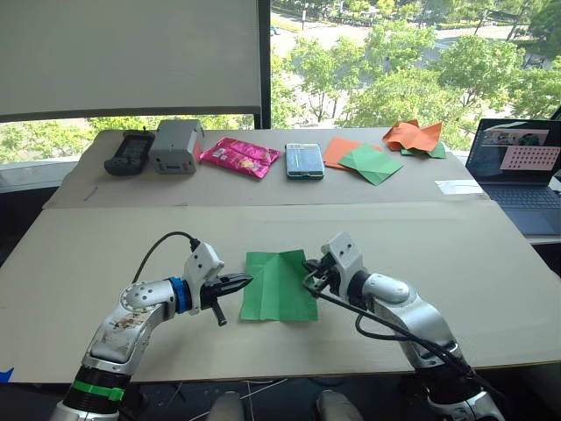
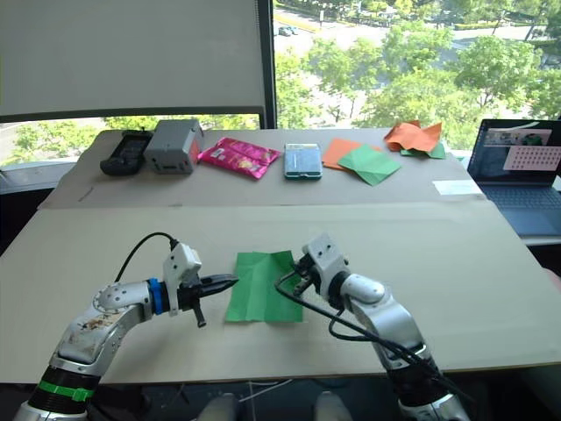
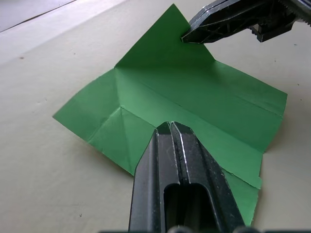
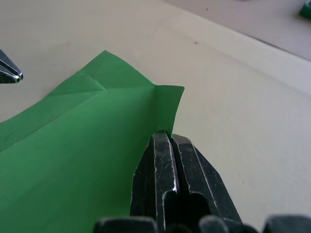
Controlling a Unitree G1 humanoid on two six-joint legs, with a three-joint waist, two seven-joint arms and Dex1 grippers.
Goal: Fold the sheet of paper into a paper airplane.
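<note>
The sheet of paper [image 1: 279,285], bright green and creased lengthwise, lies flat on the near part of the cardboard-covered table [image 1: 105,254], between the two grippers. Its far corners show diagonal fold lines, and the far right corner lifts slightly off the surface.

The left gripper [image 1: 246,281] lies low at the paper's left edge, its two black fingers pressed together with no gap; in the left wrist view their tips [image 3: 170,127] rest over the green edge, though whether any paper is pinched between them cannot be told. The right gripper [image 1: 307,266] sits at the paper's right edge near the raised far corner, its fingers [image 4: 167,141] likewise clenched, with the tips at the paper's border.

Farther back, along the rear strip of the table, stand a black handheld device [image 1: 128,151], a grey box [image 1: 176,146], a pink snack packet [image 1: 239,156] and a small teal box [image 1: 304,160]. To their right lie overlapping flat orange and green sheets [image 1: 364,160], then a crumpled orange paper [image 1: 416,136]. An open laptop [image 1: 517,171] sits at the far right, with a white slip [image 1: 458,186] beside it. Trees show through the window [image 1: 412,61] beyond.
</note>
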